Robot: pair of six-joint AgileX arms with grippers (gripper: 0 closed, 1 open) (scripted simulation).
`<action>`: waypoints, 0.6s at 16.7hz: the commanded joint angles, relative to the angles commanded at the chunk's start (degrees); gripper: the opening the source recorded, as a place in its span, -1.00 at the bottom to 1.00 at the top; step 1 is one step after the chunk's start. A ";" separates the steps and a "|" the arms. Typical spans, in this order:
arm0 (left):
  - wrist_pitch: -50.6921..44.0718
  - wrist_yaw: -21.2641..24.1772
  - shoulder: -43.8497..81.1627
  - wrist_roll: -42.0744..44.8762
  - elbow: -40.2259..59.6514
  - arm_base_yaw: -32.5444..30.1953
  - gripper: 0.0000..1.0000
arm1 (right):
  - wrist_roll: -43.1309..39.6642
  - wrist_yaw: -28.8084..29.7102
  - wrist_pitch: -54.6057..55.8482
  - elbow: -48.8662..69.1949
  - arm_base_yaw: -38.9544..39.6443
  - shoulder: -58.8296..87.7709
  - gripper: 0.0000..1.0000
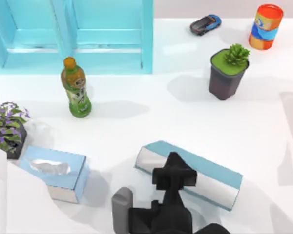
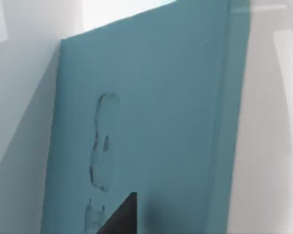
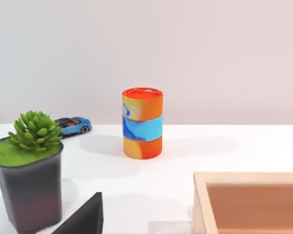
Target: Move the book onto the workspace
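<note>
The book (image 1: 193, 174), teal-covered with silvery page edges, hangs tilted just above the white workspace (image 1: 151, 122) near its front middle and casts a shadow under itself. My left gripper (image 1: 173, 170) reaches in from the front edge and is shut on the book's near long side. In the left wrist view the teal cover (image 2: 151, 126) is very close, with one dark fingertip (image 2: 122, 217) against it. My right arm stays parked off the table's right side; a dark part of its gripper (image 3: 83, 219) looks toward the back right corner.
A turquoise shelf unit (image 1: 73, 34) stands at the back left, a green bottle (image 1: 76, 87) before it. A tissue box (image 1: 56, 173) and purple plant (image 1: 7, 129) sit left. A succulent pot (image 1: 228, 73), toy car (image 1: 205, 24) and orange can (image 1: 266, 27) are back right; a wooden box (image 3: 249, 202) is nearby.
</note>
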 joint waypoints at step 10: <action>-0.08 0.04 0.08 -0.03 -0.10 -0.03 1.00 | 0.00 0.00 0.00 0.00 0.00 0.00 1.00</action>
